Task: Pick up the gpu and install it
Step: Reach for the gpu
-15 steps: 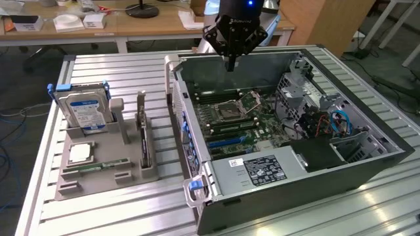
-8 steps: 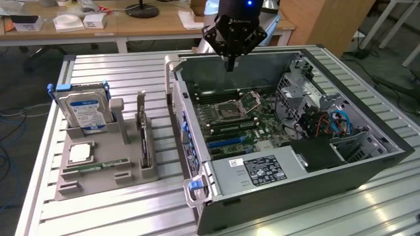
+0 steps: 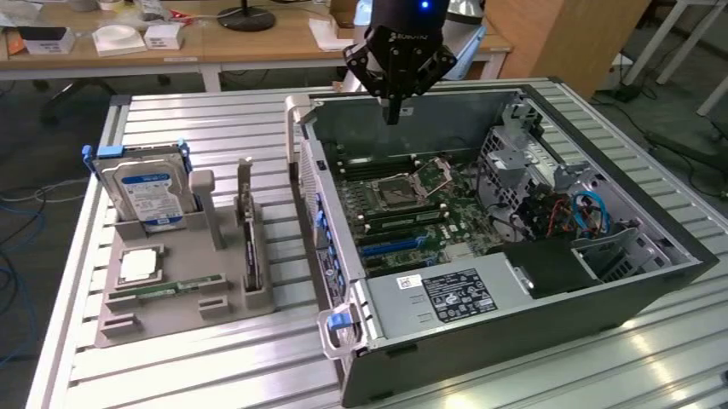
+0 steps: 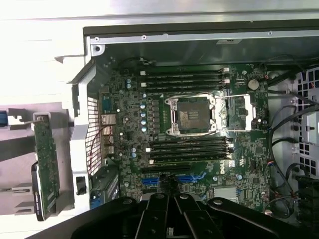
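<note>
The gpu is seen edge-on in a grey holder left of the open case, its face hardly made out. The gripper is held over the motherboard, fingers closed together on nothing.

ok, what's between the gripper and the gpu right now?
Exterior view: the open PC's case wall stands between the gripper and the gpu, plus a narrow strip of bare table. The gpu stands on edge in the grey holder.

Looking down slantwise across table and computer case; nearer, facing straight down onto the shared motherboard.
</note>
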`<state>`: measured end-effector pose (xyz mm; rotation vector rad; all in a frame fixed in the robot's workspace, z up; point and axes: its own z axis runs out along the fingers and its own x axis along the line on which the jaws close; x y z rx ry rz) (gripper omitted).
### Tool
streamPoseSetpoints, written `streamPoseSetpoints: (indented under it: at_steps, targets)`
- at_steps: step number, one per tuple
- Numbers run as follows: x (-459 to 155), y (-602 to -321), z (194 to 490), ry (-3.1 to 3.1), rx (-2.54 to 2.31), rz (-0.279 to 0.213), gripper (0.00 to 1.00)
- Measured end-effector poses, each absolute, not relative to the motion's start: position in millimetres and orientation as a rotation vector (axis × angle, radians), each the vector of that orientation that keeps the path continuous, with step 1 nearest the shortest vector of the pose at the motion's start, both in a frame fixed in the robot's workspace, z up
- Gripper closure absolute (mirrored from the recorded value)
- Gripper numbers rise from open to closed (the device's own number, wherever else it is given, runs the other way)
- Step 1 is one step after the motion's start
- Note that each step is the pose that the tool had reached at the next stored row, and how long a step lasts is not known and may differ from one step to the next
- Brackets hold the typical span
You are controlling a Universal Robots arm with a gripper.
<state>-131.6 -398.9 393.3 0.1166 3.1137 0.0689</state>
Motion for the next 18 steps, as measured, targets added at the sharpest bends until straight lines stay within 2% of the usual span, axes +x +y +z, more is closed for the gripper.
streamPoseSetpoints:
  at_steps: [18]
  targets:
    - [-143, -399, 393, 3.114, 0.117, 0.069, 0.90]
